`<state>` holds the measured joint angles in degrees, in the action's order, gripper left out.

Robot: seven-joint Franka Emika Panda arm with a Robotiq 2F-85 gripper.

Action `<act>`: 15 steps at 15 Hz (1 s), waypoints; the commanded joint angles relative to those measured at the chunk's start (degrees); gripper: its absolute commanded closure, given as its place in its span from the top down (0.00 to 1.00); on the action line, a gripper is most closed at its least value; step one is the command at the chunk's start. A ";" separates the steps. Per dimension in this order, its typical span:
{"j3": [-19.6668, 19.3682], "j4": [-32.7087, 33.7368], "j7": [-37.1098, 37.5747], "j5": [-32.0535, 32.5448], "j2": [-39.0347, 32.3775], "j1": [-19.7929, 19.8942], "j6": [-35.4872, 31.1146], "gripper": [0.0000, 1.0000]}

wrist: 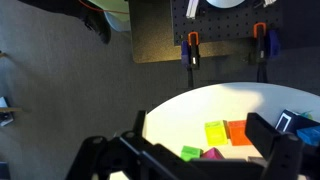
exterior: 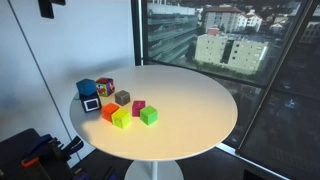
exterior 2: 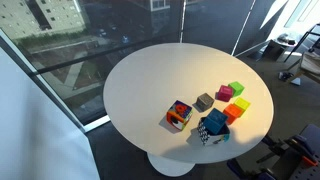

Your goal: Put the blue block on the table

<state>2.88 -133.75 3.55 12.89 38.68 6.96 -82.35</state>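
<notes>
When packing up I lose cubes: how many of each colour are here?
blue cube: 1
dark cube with white face: 1
multicoloured cube: 1
grey cube: 1
magenta cube: 1
orange cube: 1
yellow cube: 1
green cube: 1
Total: 8

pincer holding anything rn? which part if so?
Nothing held. In the wrist view the pincer is open and empty; the blue block sits untouched atop the dark cube on the table.

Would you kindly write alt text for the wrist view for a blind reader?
The open gripper in the foreground frames the round white table, which bears a yellow cube, an orange cube, a green cube and the blue block; dark floor lies beyond.
</notes>
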 commanded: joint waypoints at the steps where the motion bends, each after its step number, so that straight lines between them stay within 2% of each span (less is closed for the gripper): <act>1: -1.25 0.22 0.84 0.59 -0.09 -1.78 0.34 1.00; 7: -1.17 0.24 1.20 0.19 -0.43 -1.93 0.15 1.00; 15: -1.02 -1.07 1.77 -3.07 -2.48 -5.03 -2.55 1.00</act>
<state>2.30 -133.98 3.77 11.77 36.66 3.54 -82.95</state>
